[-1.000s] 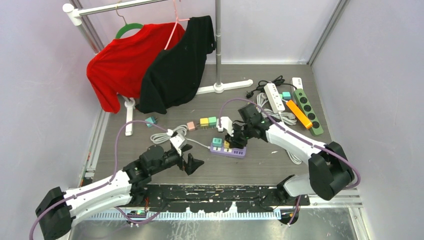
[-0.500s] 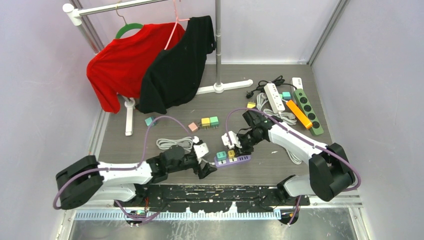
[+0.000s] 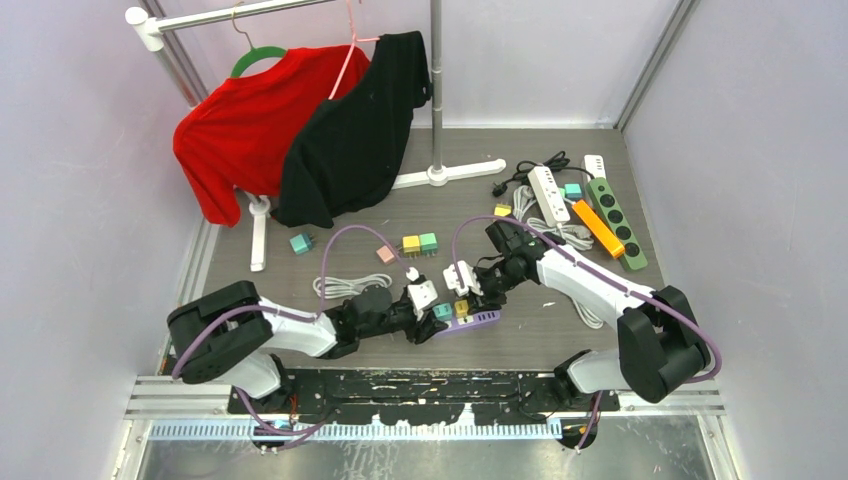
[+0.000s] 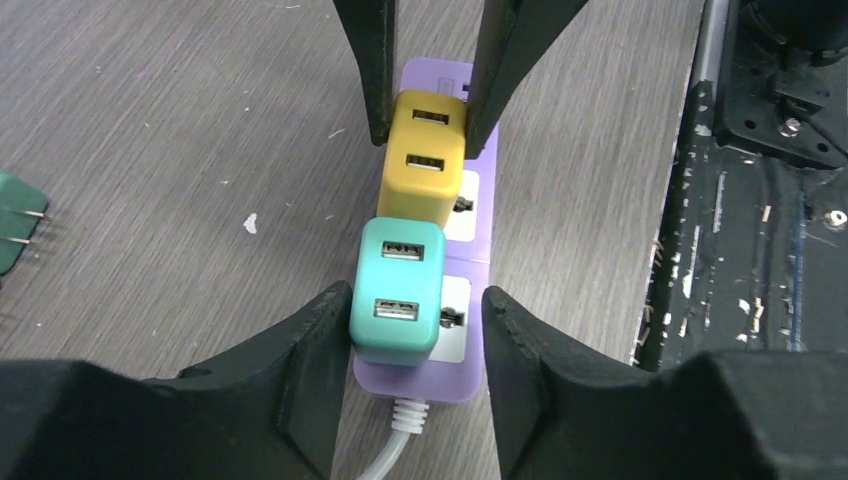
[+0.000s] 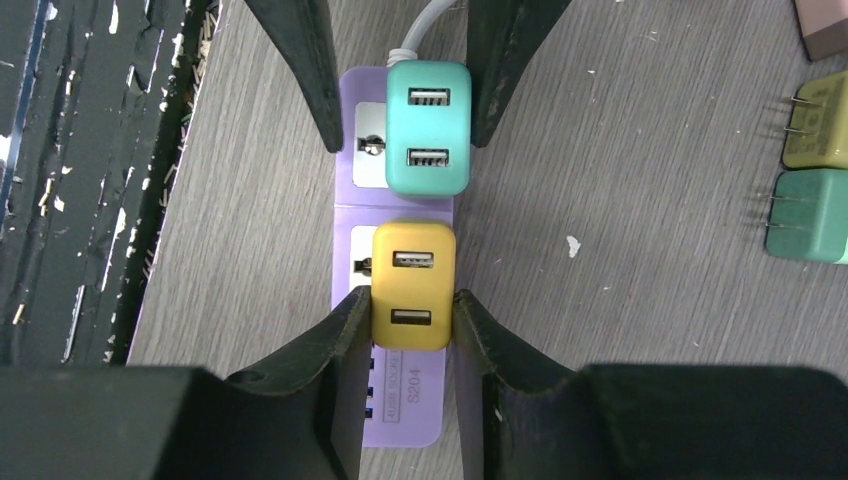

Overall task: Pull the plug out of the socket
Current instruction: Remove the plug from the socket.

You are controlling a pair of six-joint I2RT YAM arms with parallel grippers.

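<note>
A lilac plastic power strip (image 3: 487, 318) lies on the grey wood-grain table (image 3: 460, 205), near the front edge and between the two arms. Two boxy plastic adapters are plugged into it side by side. A teal USB plug (image 3: 442, 311) sits nearer the end where the white cable (image 4: 398, 445) leaves the strip. A yellow USB plug (image 3: 461, 307) sits just beside it, a small gap between the two.

The right gripper (image 5: 410, 300) is clamped on the yellow USB plug, its black fingers (image 5: 340, 340) pressed flat against two opposite sides. The left gripper (image 4: 415, 325) straddles the teal USB plug with its jaws partly apart, so it has no grip. (One finger (image 4: 320, 340) is against the plug's side, while the other stands clear of it, just off the strip's edge.) The two grippers face each other, fingertips near but apart.

Near the strip lie an olive-yellow loose plug (image 5: 815, 130) and a green loose plug (image 5: 810, 215), prongs pointing toward it. At the back, a red shirt (image 3: 240, 130) and a black shirt (image 3: 350, 140) hang from a white clothes rail (image 3: 250, 12).
</note>
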